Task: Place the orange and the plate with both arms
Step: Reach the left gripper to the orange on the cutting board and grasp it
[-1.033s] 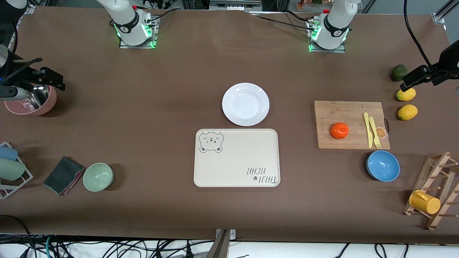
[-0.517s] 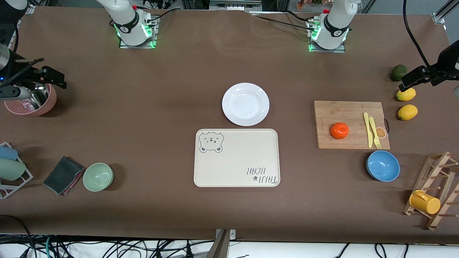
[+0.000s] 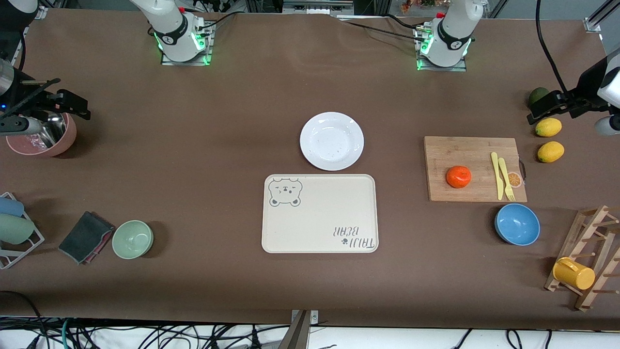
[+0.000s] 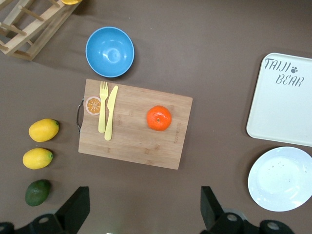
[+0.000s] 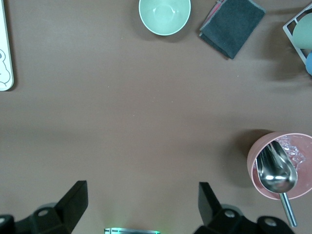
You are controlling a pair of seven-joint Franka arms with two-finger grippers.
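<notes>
The orange (image 3: 458,176) lies on a wooden cutting board (image 3: 472,189) toward the left arm's end of the table; it also shows in the left wrist view (image 4: 159,118). The white plate (image 3: 332,141) sits at mid-table, just farther from the front camera than a cream bear tray (image 3: 319,213); the left wrist view shows the plate too (image 4: 282,178). My left gripper (image 3: 543,106) (image 4: 145,209) is open and empty, up in the air over the table beside a dark green fruit (image 3: 536,93). My right gripper (image 3: 68,104) (image 5: 141,204) is open and empty over a pink bowl (image 3: 43,140).
A yellow knife and fork (image 3: 502,175) lie on the board. Two lemons (image 3: 549,139) lie beside it, and a blue bowl (image 3: 517,224) sits nearer the camera. A wooden rack with a yellow cup (image 3: 574,274), a green bowl (image 3: 132,239) and a grey cloth (image 3: 86,236) sit near the front.
My left gripper has shifted a little toward mid-table and now covers part of the dark green fruit. The right arm has barely moved.
</notes>
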